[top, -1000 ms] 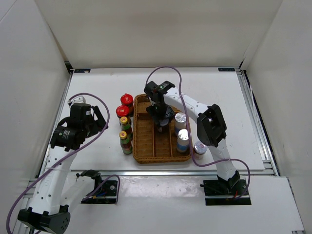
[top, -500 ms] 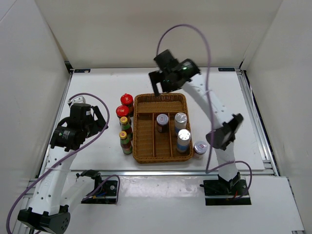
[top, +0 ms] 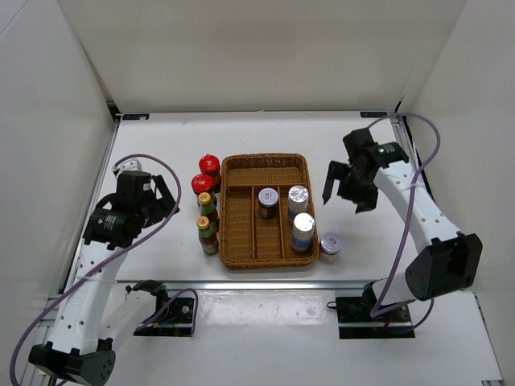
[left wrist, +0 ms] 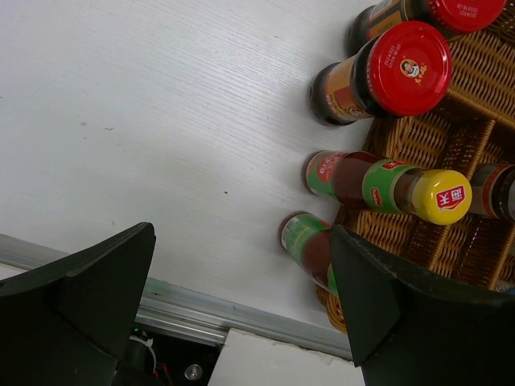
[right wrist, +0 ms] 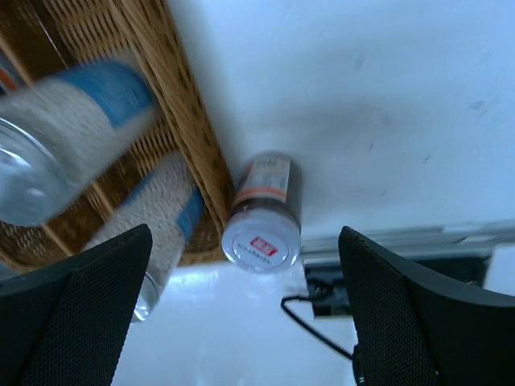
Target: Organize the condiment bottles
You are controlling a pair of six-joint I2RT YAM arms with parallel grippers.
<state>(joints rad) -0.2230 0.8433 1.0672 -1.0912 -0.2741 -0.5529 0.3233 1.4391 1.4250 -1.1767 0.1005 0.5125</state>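
The right hand hangs open and empty, right of the tray. One silver-topped jar stands on the desk near it, just beside the tray's corner. The left hand is open, near the red-lidded jars and yellow-capped bottles.

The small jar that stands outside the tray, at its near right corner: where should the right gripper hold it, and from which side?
Probably by its top, just under the lid, coming from above. The jar stands upright, and the tray wall is close on its left, but the right gripper should close left to right, with one finger between the jar and the tray.
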